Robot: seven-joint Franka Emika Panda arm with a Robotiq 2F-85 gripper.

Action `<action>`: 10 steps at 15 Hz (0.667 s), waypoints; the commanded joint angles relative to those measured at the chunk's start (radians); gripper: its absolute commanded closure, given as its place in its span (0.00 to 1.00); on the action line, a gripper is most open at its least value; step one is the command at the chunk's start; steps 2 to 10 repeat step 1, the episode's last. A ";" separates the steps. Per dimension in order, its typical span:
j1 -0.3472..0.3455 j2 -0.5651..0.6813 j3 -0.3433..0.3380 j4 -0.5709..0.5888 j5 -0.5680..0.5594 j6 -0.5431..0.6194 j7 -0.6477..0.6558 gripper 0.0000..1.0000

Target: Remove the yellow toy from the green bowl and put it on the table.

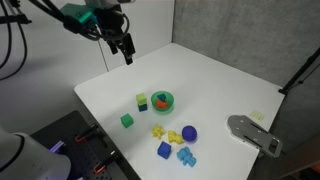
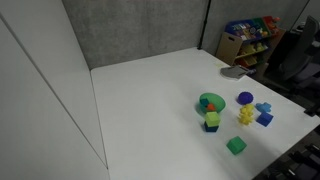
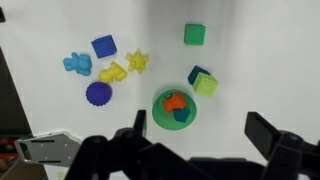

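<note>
We see the claw (image 1: 125, 50) spread wide, gripping nothing, high above the desk (image 1: 215, 85). The green bowl (image 3: 156, 110) holds 1 orange pc (image 3: 172, 101) + 1 teal pc (image 3: 182, 115); no yellow inside afaict. The yellow toy (image 3: 137, 62) lies on the desk, the longer yellow pc (image 3: 112, 72) just beside it, both well apart from the bowl. We judge the job done, so hold the claw high and don't dip near the bowl.

Count: 1 bowl, 2 yellow pcs, 1 purple ball (image 3: 97, 94), 1 blue cube (image 3: 103, 46), 1 lt-blue pc (image 3: 77, 64), 1 green cube (image 3: 194, 35), 1 lime cube (image 3: 203, 80) on 1 dark blue cube.
</note>
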 commanded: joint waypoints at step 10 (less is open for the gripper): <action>-0.004 0.000 0.003 0.002 0.002 -0.003 -0.002 0.00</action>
